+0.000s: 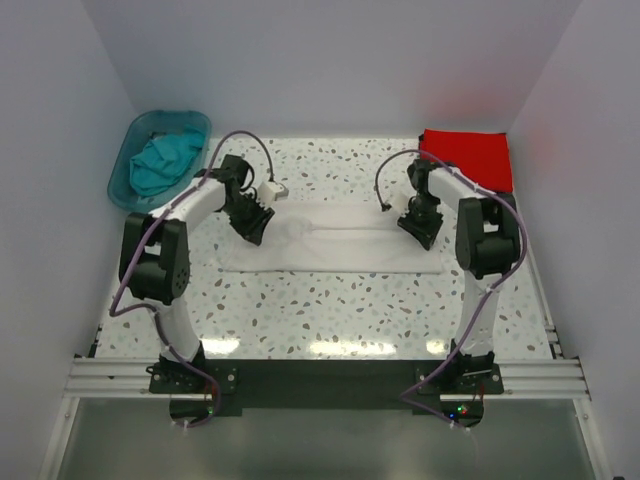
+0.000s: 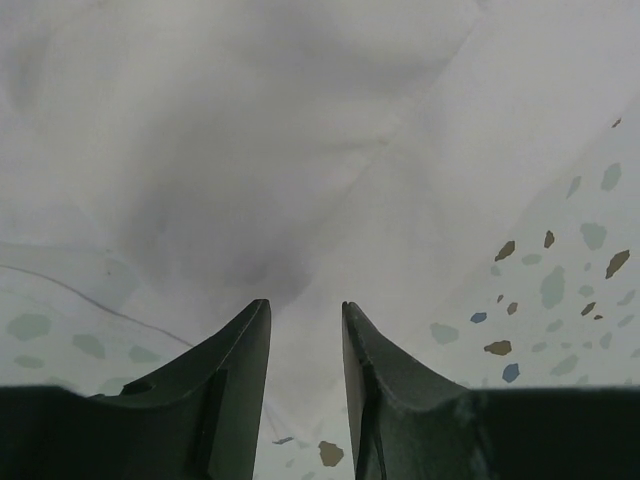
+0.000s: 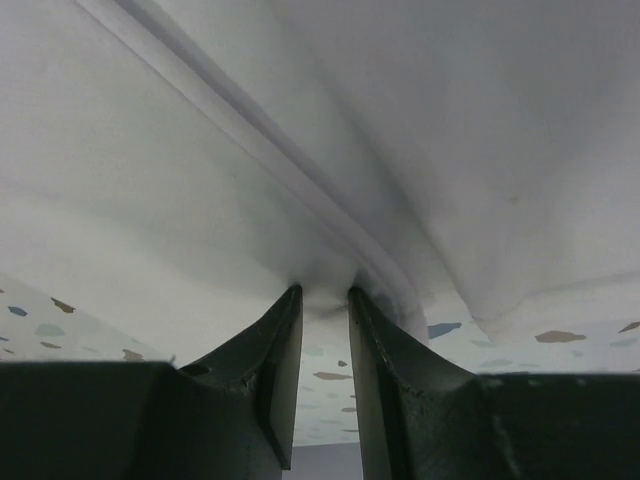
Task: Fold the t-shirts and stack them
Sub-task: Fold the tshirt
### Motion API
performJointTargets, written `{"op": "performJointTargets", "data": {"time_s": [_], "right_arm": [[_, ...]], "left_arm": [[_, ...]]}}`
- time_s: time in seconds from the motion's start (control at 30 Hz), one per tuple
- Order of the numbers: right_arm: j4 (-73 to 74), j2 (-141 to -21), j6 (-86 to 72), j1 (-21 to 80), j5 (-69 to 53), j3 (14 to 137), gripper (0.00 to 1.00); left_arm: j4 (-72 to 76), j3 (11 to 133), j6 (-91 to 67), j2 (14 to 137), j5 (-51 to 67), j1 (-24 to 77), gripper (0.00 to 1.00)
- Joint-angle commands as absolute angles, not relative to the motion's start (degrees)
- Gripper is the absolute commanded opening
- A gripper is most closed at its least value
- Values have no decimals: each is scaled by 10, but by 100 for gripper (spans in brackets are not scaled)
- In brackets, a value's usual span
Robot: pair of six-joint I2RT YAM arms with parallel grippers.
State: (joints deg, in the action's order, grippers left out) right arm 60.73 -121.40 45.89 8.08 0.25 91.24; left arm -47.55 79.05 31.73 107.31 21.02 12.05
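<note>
The white t-shirt (image 1: 330, 240) lies spread as a wide band across the middle of the table. My left gripper (image 1: 250, 222) is down at its left end. In the left wrist view its jaws (image 2: 306, 305) stand a little apart over flat white cloth (image 2: 300, 130), with nothing pinched. My right gripper (image 1: 418, 228) is at the shirt's right end. In the right wrist view its tips (image 3: 325, 290) are a little apart at a fold of the white cloth (image 3: 200, 180), which lies on the table. The red t-shirt (image 1: 468, 158) lies folded at the back right. The teal t-shirt (image 1: 165, 162) lies crumpled in the tub.
A translucent teal plastic tub (image 1: 128, 160) stands at the back left corner. The speckled table (image 1: 330, 310) is walled on the left, back and right. A metal rail (image 1: 320, 375) with both arm bases runs along the near edge.
</note>
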Motion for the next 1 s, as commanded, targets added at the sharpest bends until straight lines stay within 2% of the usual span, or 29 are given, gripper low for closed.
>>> {"op": "performJointTargets", "data": {"time_s": [0.0,0.17,0.23,0.37,0.47,0.5,0.57,0.6,0.63,0.67,0.73,0.77,0.8,0.83,0.9,0.97], "right_arm": [[569,-1212,462,87,37,858,29],[543,-1176,480,98,53,772,29],[544,-1165,480,112,53,733,30],[561,-1101,466,166,28,659,32],[620,-1053,445,228,-54,656,34],[638,-1041,442,250,-80,676,35],[691,-1016,436,254,-158,731,37],[704,-1013,433,250,-172,750,38],[718,-1010,433,246,-173,765,38],[719,-1010,434,242,-170,786,37],[705,-1014,436,221,-154,798,36],[697,-1019,440,214,-126,802,36],[688,-1034,444,201,-111,802,33],[666,-1042,446,196,-92,801,32],[639,-1069,449,182,-55,798,27],[610,-1089,457,178,-41,789,24]], "left_arm": [[-442,764,236,1066,209,120,40],[-423,739,198,1116,112,127,34],[-418,757,187,1142,77,125,28],[-404,829,198,1226,18,123,25],[-410,980,224,1327,11,122,22],[-438,1105,243,1358,21,122,23],[-482,1258,258,1448,60,124,32],[-511,1393,268,1471,71,127,39],[-512,1435,274,1483,83,128,43],[-503,1444,279,1463,97,135,45],[-398,1310,287,1393,100,143,54],[-308,1246,289,1306,102,148,57],[-269,1138,284,1269,99,151,65],[-243,1098,278,1212,100,152,69],[-228,1050,256,1183,114,153,72],[-247,1051,236,1172,122,153,71]]}}
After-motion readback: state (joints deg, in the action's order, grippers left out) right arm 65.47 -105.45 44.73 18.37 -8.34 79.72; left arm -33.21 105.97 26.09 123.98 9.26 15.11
